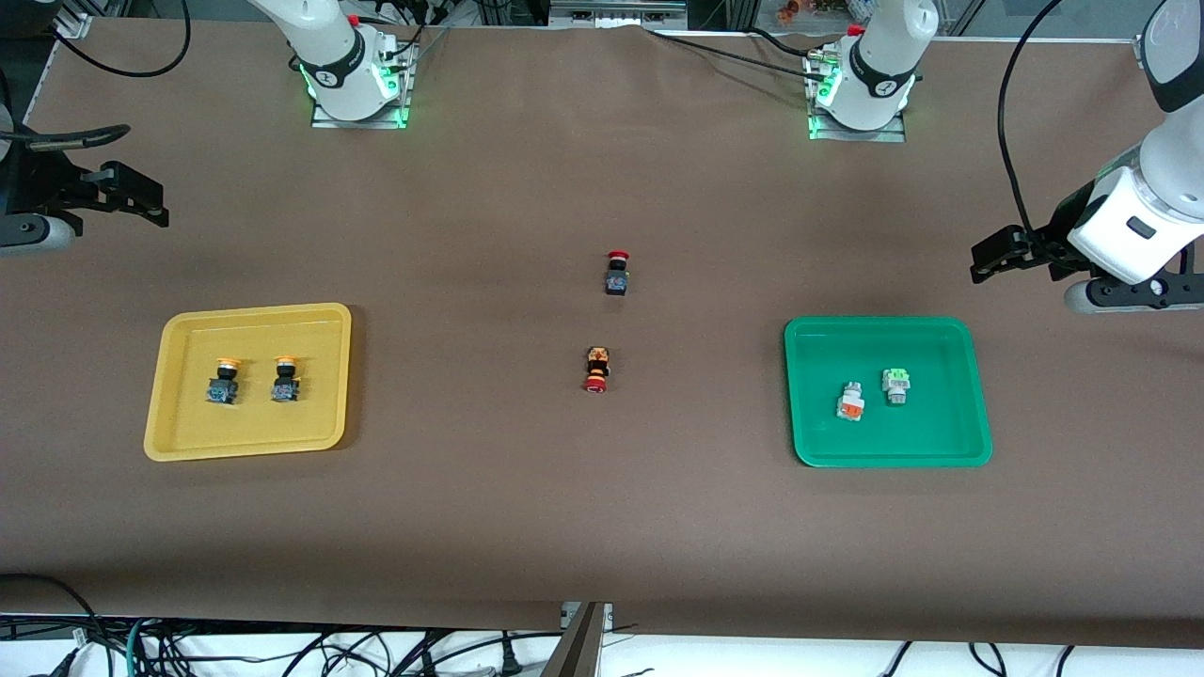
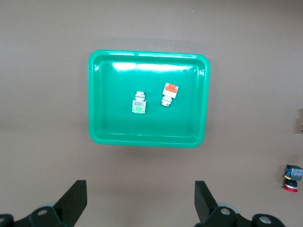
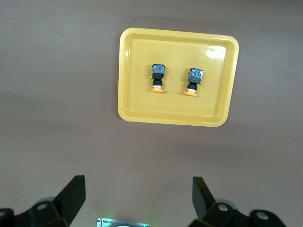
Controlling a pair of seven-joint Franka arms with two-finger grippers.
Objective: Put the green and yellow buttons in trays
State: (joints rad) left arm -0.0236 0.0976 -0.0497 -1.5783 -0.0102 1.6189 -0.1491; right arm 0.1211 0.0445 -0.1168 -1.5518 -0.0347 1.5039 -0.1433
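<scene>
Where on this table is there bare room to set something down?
Bare cloth lies between the yellow tray and the two red-capped buttons mid-table, and between those and the green tray. The strip nearest the front camera is bare too. Each tray holds two buttons near its middle. Both grippers, left and right, hang open at the table ends.

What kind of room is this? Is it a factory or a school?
Probably a robot lab. Two robot arms are bolted to a brown table, with the left gripper and right gripper open above it. Buttons sit sorted in a yellow tray and a green tray, and cables hang below the table's edge.
</scene>
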